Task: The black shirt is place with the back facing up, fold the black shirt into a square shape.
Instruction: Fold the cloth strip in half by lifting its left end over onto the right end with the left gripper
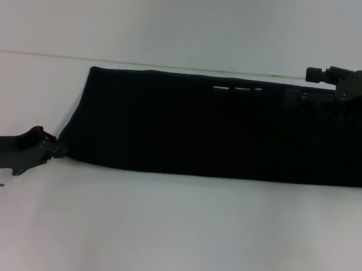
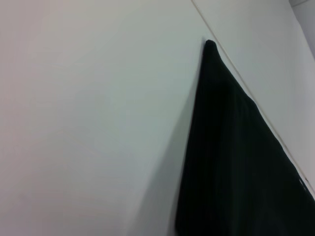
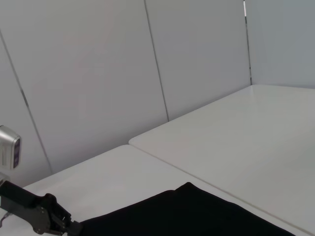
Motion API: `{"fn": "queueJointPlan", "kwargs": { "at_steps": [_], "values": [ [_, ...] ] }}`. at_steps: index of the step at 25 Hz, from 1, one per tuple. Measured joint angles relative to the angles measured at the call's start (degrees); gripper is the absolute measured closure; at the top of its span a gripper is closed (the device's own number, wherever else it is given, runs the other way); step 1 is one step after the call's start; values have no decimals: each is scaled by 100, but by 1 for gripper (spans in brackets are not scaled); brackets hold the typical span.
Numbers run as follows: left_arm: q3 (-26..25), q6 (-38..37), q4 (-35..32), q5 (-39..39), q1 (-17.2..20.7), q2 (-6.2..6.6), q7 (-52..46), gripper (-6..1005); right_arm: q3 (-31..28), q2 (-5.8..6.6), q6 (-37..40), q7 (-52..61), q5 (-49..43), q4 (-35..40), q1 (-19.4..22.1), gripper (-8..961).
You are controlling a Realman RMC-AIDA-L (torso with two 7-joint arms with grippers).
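The black shirt lies on the white table as a long flat band running left to right, with a small white label showing near its far edge. My left gripper sits low at the shirt's near-left corner and touches the fabric there. The right wrist view shows the same left gripper meeting that corner of the shirt. In the left wrist view, only the shirt and bare table appear. My right gripper hovers over the shirt's far-right part, its arm reaching in from the right.
Pale wall panels stand behind the table's far edge. A seam runs between two tabletops. The shirt's right end reaches the head view's right border.
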State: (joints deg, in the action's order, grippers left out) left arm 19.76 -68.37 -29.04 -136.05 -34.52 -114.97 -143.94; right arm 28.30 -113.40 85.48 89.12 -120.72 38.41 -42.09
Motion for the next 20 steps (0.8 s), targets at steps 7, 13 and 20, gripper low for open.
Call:
{"fn": "queueJointPlan", "kwargs": {
  "at_steps": [7,13,20],
  "values": [
    [-16,17,40,-1,-13,5,-44,829,0,-7,21,0,5,11,31,52],
    [-14,73,113,73,-44,-8,-48,806,0,0,22,0,5,21,34,53],
    [11,287,248,67,-46,-9,-49,658,0,10,16,0,5,27,32,53]
  ]
}}
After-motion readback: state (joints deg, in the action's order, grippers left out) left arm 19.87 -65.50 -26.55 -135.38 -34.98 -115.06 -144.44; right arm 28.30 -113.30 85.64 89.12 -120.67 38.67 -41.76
